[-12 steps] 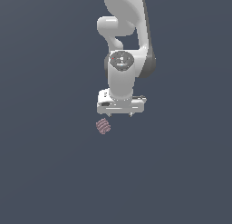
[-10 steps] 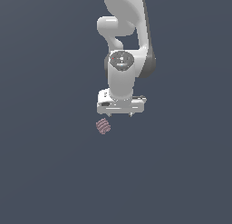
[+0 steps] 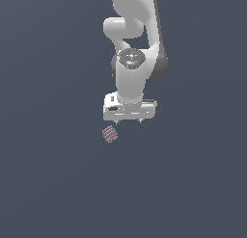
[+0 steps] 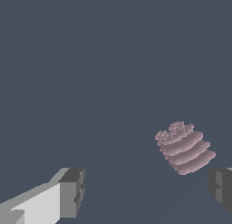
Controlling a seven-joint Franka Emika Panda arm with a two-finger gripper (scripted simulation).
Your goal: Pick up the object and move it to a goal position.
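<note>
Dusty-pink and ridged, the object [image 3: 110,134] is lying on the dark surface [image 3: 53,184], just below the pincer [image 3: 128,121] and off toward the exterior view's left of it. Nothing is sitting between the pincer's fingers [image 4: 71,191], which are spread wide apart.

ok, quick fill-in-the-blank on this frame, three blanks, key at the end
1. The claw is ____, with nothing between its fingers.
2. The object is dusty ____ with darker ridged stripes.
3. In the exterior view, the object lies below the claw and toward that view's ____.

Missing words: open; pink; left
</note>
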